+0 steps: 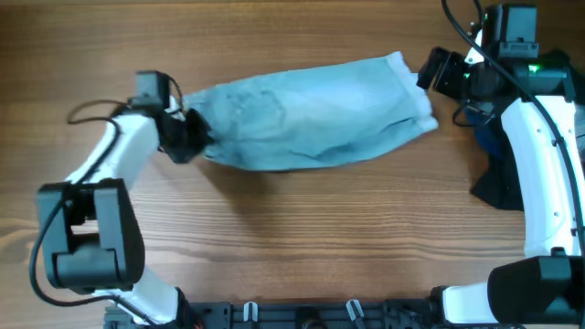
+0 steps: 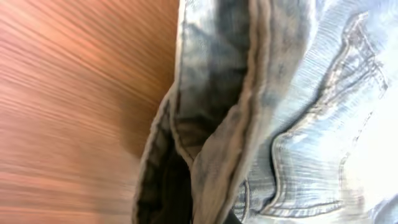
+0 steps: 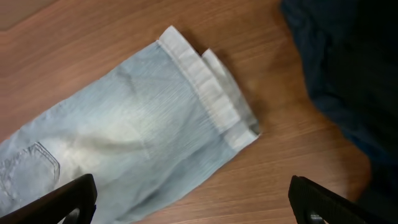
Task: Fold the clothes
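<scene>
**Shorts gripped at waistband end, hems free**

The brown wooden table (image 1: 302,247) carries the pale faded-blue denim shorts (image 1: 311,114) at its middle, long axis running left to right, waistband leftward. Dark navy cloth (image 1: 494,178) lies at the right edge. The left fingers (image 1: 189,135) appear clamped on the waistband end. The right fingers (image 3: 71,196) stand apart above the hems, holding nothing.

— Any writing, label or number to read here?
— None. The shorts (image 1: 311,114) show only seams and pocket stitching in every view, with no legible tag or brand.
— Anything on the table (image 1: 274,238)?
— Just wood grain, nothing to read.
</scene>
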Controlling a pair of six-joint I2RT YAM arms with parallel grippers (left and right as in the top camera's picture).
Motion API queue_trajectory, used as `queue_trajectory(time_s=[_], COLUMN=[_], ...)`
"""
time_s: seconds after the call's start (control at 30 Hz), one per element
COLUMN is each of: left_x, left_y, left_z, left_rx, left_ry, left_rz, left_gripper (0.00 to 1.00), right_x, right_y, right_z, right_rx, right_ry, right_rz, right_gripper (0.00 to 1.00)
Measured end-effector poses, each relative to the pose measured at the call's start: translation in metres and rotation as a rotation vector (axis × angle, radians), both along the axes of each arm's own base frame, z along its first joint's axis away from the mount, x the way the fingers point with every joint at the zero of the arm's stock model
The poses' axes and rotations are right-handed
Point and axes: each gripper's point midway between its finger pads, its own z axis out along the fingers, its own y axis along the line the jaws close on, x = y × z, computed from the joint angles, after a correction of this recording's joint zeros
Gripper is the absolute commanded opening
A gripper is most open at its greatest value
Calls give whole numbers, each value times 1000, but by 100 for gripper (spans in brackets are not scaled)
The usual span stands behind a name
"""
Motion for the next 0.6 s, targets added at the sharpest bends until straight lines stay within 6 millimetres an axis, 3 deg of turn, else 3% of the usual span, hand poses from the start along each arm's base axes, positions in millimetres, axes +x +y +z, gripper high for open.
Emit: queue_trajectory(time_s=[0.1, 0.13, 0.17, 0.2, 0.33, 0.47, 0.53, 0.6], left_x=[23, 27, 30, 35, 29, 22, 23, 21], left_y=[34, 41, 52, 61, 80, 83, 76, 57], left_z=[30, 36, 41, 51, 64, 85, 95, 97], left_rx=[134, 162, 218, 252, 338, 359, 327, 259], left_ry=[-44, -50, -58, -72, -39, -3, -10, -7], left_rz=[40, 51, 61, 72, 67, 54, 48, 14], left_gripper=[10, 30, 83, 99, 100, 100, 100, 100], right_x=[0, 0, 0, 0, -1, 12, 20, 28], right_y=[8, 10, 12, 13, 20, 45, 60, 76], right_z=[1, 1, 1, 1, -7, -16, -24, -43], right_rx=[41, 51, 60, 64, 86, 142, 165, 178], right_ry=[-2, -2, -2, -1, 14, 7, 4, 30], right_rz=[23, 30, 35, 38, 56, 125, 178, 237], right_gripper=[100, 100, 100, 100, 100, 100, 99, 100])
